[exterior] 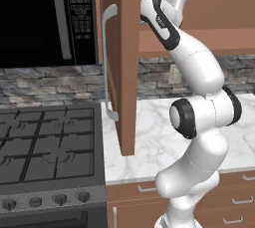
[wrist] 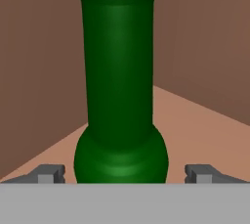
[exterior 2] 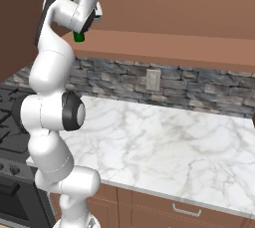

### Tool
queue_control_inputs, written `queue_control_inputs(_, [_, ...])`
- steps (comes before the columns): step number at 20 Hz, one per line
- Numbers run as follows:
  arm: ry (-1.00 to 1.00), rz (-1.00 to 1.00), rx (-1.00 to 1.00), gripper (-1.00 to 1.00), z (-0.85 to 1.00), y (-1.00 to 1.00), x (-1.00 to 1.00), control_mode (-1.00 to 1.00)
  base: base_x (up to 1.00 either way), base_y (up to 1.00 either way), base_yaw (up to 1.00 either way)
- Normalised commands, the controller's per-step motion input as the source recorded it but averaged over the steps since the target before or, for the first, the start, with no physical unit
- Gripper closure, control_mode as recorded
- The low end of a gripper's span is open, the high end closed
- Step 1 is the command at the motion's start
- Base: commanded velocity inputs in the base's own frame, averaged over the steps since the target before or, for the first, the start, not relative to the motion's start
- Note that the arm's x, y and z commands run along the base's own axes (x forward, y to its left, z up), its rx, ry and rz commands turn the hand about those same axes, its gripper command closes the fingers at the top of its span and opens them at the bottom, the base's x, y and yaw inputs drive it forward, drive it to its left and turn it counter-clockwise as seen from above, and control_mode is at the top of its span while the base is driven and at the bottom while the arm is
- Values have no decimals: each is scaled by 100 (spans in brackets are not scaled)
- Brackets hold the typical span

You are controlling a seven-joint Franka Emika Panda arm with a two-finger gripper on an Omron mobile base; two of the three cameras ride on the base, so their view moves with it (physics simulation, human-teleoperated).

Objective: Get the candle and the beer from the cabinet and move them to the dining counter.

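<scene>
Green beer (wrist: 119,96) stands upright between the wide-spread fingers (wrist: 49,174), untouched

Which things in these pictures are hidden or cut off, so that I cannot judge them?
- The beer: in the hand view its top is cut off by the upper edge, its base by the grey band; cap not visible.
- In the right base view the arm hides all but a green bit of the beer.
- The gripper: only the fingertips show, wide apart beside the bottle, not touching it.
- The cabinet: in the left base view its open door and the arm hide the inside.
</scene>
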Motion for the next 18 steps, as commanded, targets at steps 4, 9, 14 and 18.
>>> queue_control_inputs(4, [0, 0, 0, 100, 0, 0, 0, -100, 0, 0, 0])
queue_control_inputs(9, [0, 0, 0, 100, 0, 0, 0, -100, 0, 0, 0])
queue_control_inputs(14, [0, 0, 0, 100, 0, 0, 0, -100, 0, 0, 0])
queue_control_inputs(18, [0, 0, 0, 100, 0, 0, 0, -100, 0, 0, 0])
